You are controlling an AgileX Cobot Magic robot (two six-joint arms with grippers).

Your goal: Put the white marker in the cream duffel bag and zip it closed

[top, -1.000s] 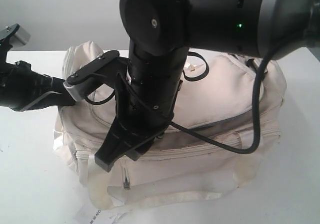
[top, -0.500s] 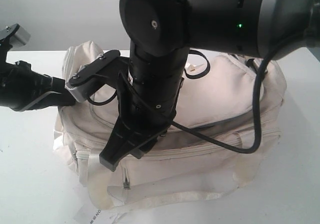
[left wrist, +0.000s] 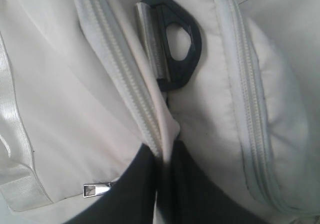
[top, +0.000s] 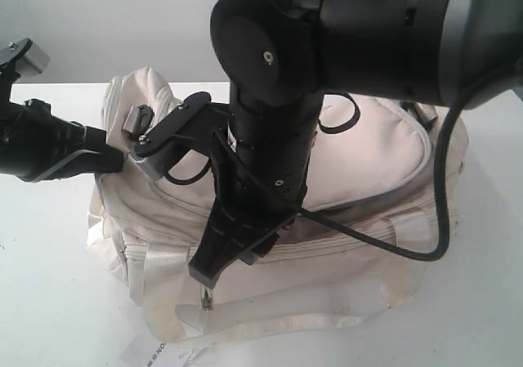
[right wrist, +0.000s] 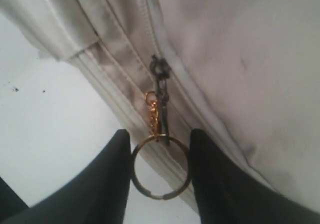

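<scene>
At the bag's left end: left hand (left wrist: pixel 162 149) clenched on a fold of cream fabric beside a zip, near a black buckle (left wrist: pixel 196 44).
Middle, on the table (top: pixel 49 285): cream duffel bag (top: pixel 368 154), soft and slack. It will likely bunch under a zip pull, so an anchoring pinch helps.
At the bag's front: right hand (right wrist: pixel 160 132) pressed against both sides of a gold key ring (right wrist: pixel 160 197) chained to the zip slider (right wrist: pixel 159 67). The ring is thin, smooth metal, probably slippery, yet the best hold.
White marker: not seen in any view. Probably light and stiff; perhaps already inside.
Hidden: the right arm covers much of the top flap, so I cannot tell how far the zip is shut.
</scene>
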